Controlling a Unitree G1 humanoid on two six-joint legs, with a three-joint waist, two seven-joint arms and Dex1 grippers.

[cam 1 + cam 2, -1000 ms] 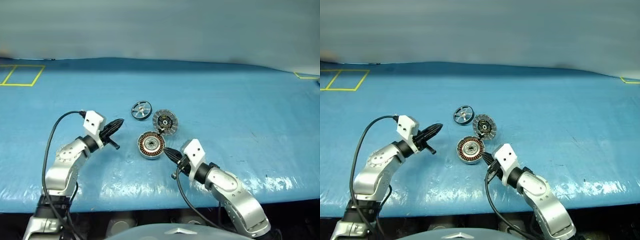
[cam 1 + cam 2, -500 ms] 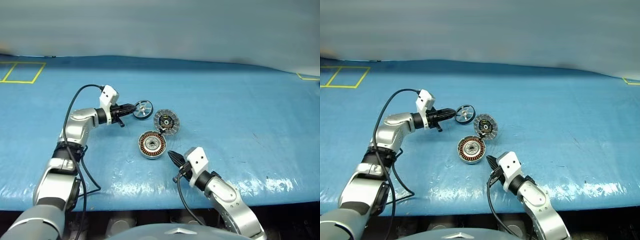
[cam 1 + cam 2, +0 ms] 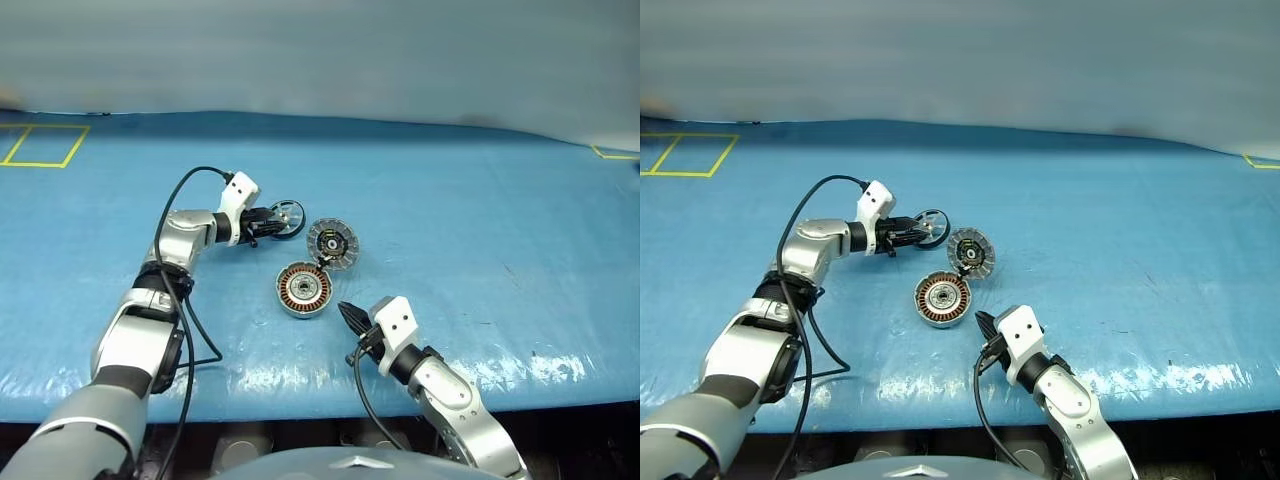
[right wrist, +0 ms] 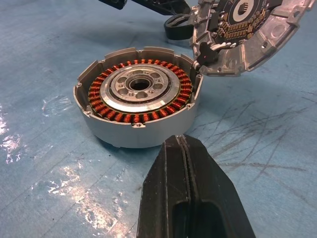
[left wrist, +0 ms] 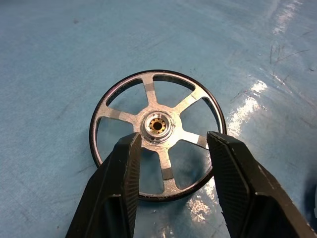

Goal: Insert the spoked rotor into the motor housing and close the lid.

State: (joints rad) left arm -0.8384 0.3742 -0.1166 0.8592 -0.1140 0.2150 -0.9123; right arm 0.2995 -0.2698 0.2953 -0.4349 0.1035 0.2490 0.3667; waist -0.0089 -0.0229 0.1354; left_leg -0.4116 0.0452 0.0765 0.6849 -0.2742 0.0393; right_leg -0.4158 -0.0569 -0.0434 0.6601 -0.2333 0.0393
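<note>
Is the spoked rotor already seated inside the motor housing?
No, the spoked rotor lies on the blue table, apart from the motor housing.

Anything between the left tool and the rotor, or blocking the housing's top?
Nothing visible. The left tool is open right over the rotor, one finger either side of its hub. The housing is open on top, its lid tilted up behind it.

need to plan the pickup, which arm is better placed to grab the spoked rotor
Left. The left gripper is open right at the spoked rotor, fingers either side of its hub. The right gripper is shut, near the motor housing.
</note>
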